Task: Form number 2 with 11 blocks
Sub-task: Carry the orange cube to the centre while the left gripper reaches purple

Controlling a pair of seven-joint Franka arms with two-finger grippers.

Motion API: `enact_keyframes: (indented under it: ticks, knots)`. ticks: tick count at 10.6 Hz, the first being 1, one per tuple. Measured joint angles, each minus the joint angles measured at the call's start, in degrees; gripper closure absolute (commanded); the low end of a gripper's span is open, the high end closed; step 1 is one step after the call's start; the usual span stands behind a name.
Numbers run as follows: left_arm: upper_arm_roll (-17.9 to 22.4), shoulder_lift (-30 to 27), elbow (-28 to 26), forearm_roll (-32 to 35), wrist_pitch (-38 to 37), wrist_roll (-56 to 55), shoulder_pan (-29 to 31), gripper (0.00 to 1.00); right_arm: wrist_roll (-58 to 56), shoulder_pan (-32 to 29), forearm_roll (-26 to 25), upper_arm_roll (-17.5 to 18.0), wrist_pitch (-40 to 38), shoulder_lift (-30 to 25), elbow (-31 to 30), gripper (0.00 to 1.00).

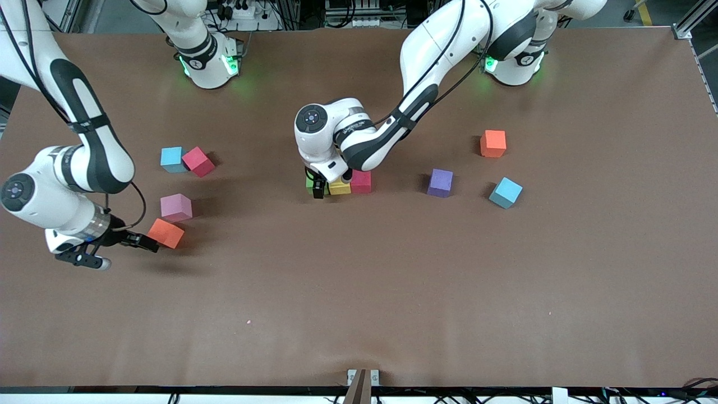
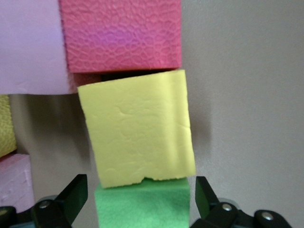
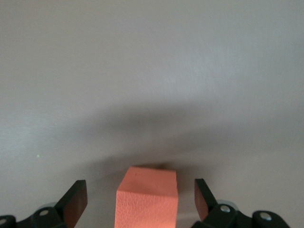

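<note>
Left gripper (image 1: 318, 188) sat low over the mid-worktop row, jaws spread wide on either side of the green block (image 2: 142, 205), not clamping it. Row read green block, yellow block (image 2: 137, 128), red block (image 1: 360, 181), touching in a line; this was not the only built part of the number 2. The left wrist view also showed a pink block (image 2: 28, 47) beside the red one.

Right gripper (image 1: 147, 242) was at the right arm's end of the worktop (image 1: 392, 292), jaws open, an orange block (image 3: 146, 202) between them but not pinched.

Loose near it: pale pink block (image 1: 176, 207), light blue block (image 1: 171, 159) touching a magenta block (image 1: 198, 161).

Toward the left arm's end: purple block (image 1: 440, 182), second light blue block (image 1: 505, 192), second orange block (image 1: 493, 143), well apart.
</note>
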Motion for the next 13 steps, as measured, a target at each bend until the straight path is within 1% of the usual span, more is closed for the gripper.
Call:
enact_keyframes:
  ticks: [3,5,6,8,9,10,12,13]
  knots:
    - [-1.0,-3.94,0.48,0.0,-4.99,0.02,-0.01,0.0,14.18,1.96,-1.41,-0.47,-4.05,0.24,-1.65,0.0]
    - [-0.9,-7.06,0.51,0.0,-8.27,0.62,1.15,0.0,16.87,2.87,-2.53,-0.91,-4.64,0.31,-1.91,0.0]
    - [-0.82,-8.23,0.5,0.0,-10.36,2.41,3.04,0.0,16.9,2.86,-3.05,-1.19,-4.6,0.58,-2.01,0.0]
    - [-0.7,-10.35,-0.76,0.0,-13.3,7.05,8.69,0.0,17.2,2.86,-5.9,-1.55,-2.86,1.83,-2.13,0.0]
    - [-0.84,-12.32,-3.48,0.0,-13.43,9.8,12.35,0.0,17.43,2.94,-6.64,-1.56,-1.74,2.63,-2.23,0.15]
    - [-1.21,-14.85,-7.34,0.0,-12.77,11.99,15.98,0.0,17.49,3.11,-6.83,-1.56,-1.46,3.16,-2.25,0.34]
    - [-2.61,-21.54,-18.35,0.0,-8.28,17.48,24.26,0.0,17.51,3.88,-6.92,-1.54,-1.5,3.29,-2.25,0.68]
    - [-3.24,-24.98,-24.48,0.0,-5.65,20.7,28.17,0.0,17.37,4.44,-7.08,-1.5,-1.52,3.22,-2.19,0.8]
